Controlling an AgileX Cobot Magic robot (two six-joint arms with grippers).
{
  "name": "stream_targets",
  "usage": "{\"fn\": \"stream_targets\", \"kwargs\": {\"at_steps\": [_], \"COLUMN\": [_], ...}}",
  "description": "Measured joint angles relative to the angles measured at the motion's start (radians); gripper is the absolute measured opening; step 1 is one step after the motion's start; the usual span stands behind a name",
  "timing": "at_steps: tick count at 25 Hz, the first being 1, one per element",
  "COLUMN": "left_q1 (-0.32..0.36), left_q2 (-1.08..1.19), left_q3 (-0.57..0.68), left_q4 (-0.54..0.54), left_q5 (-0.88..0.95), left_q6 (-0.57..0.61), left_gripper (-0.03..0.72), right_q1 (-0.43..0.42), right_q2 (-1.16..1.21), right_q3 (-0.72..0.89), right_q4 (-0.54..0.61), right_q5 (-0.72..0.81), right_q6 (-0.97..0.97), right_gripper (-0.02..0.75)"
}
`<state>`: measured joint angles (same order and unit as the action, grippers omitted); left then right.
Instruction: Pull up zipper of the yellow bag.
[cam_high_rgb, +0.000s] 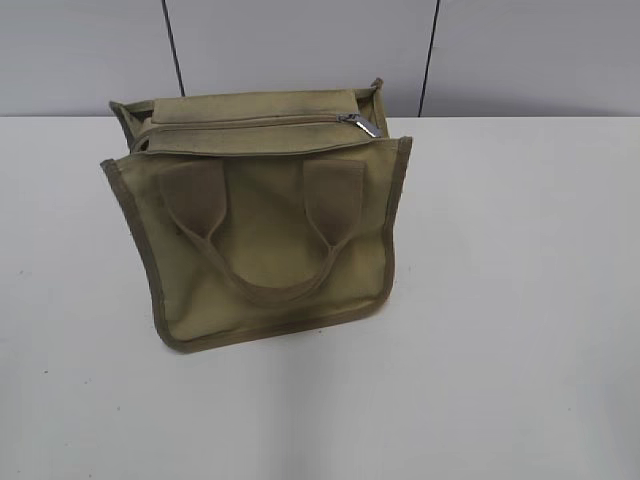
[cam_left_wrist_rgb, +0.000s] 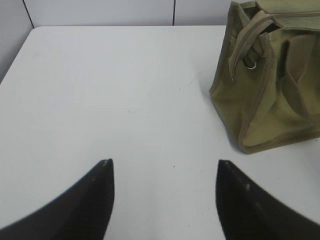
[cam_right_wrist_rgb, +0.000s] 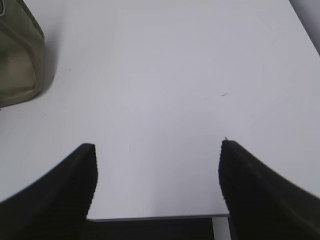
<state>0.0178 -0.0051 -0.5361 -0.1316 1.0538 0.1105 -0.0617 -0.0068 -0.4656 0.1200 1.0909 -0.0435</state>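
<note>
A yellow bag (cam_high_rgb: 265, 235) of olive-khaki canvas stands upright on a white table (cam_high_rgb: 520, 300), toward the far edge and about mid-width in the exterior view, with a grey panelled wall (cam_high_rgb: 300, 45) behind it. The zipper (cam_high_rgb: 250, 123) runs along the bag's top band, and its small silver pull tab (cam_high_rgb: 360, 125) sits at the right end of that line. One looped handle (cam_high_rgb: 265, 255) hangs flat down the face toward the camera. Neither of my arms appears in the exterior view. My left gripper (cam_left_wrist_rgb: 165, 172) hangs spread wide over bare table, holding nothing, with the bag to its right and well apart; a small metal ring (cam_left_wrist_rgb: 251, 63) shows on the bag's side panel there. My right gripper (cam_right_wrist_rgb: 157, 150) is likewise released and empty, near the table's front edge, with only a corner of the bag showing at the upper left. In both wrist views the bag is cut off by the frame, and nothing lies between grippers and bag.
</note>
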Motion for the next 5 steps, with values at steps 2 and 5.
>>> {"fn": "stream_targets", "kwargs": {"at_steps": [2, 5], "left_q1": [0.000, 0.000], "left_q2": [0.000, 0.000], "left_q3": [0.000, 0.000], "left_q4": [0.000, 0.000], "left_q5": [0.000, 0.000], "left_q6": [0.000, 0.000], "left_gripper": [0.481, 0.481], "right_q1": [0.000, 0.000], "right_q2": [0.000, 0.000], "right_q3": [0.000, 0.000], "right_q4": [0.000, 0.000], "right_q5": [0.000, 0.000], "right_q6": [0.000, 0.000], "right_gripper": [0.578, 0.578]}}
